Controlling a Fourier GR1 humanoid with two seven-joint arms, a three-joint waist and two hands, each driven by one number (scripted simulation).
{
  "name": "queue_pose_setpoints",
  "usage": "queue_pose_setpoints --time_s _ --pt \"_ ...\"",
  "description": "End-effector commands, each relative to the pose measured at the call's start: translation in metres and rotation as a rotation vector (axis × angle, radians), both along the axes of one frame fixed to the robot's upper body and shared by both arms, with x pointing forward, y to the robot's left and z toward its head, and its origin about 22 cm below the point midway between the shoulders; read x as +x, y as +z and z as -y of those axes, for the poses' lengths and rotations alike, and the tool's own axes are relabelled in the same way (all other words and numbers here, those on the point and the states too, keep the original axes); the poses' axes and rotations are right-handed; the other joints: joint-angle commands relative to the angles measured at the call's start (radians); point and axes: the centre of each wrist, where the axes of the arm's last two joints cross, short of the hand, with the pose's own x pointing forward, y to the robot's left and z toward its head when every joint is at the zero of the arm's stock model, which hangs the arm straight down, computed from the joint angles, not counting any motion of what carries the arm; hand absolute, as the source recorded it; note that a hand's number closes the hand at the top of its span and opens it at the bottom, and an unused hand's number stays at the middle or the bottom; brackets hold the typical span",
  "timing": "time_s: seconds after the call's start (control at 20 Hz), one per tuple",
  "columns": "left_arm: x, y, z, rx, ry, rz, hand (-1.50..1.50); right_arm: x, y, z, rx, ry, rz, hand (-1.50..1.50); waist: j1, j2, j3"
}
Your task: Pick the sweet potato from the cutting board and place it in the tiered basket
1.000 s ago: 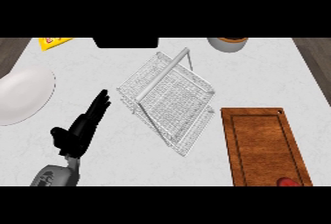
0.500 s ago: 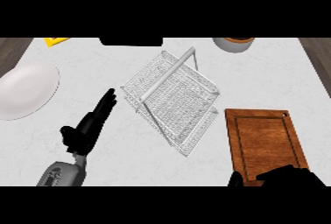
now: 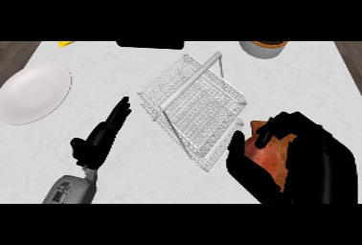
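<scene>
White marbled counter (image 3: 176,177) bears a wire basket (image 3: 194,112); right hand (image 3: 311,162) curls around the reddish sweet potato (image 3: 272,158); left hand (image 3: 102,136) straight-fingered.

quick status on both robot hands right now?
Left robot hand: open, fingers straight, holding nothing.
Right robot hand: shut on the sweet potato, beside the tiered basket.

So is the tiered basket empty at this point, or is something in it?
Empty. The tiered basket shows only bare wire mesh; the right hand is beside it, curled round the reddish sweet potato.
</scene>
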Motion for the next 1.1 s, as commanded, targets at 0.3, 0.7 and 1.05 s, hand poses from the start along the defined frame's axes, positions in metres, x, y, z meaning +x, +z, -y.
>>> queue_pose_setpoints --time_s 0.3,0.7,1.05 --pt "0.000 -0.008 0.013 0.000 -0.005 -0.007 0.00 0.103 0.033 -0.042 0.115 -0.048 -0.207 1.50 0.005 -0.005 0.002" --pt "0.000 -0.008 -0.003 0.000 0.003 -0.008 0.00 0.167 0.029 -0.064 0.178 -0.008 -0.236 1.50 0.004 -0.006 0.003" --pt "0.006 0.001 -0.005 -0.012 -0.032 -0.008 0.00 0.190 0.031 -0.054 0.456 -0.027 -0.285 1.50 0.021 -0.003 0.003"
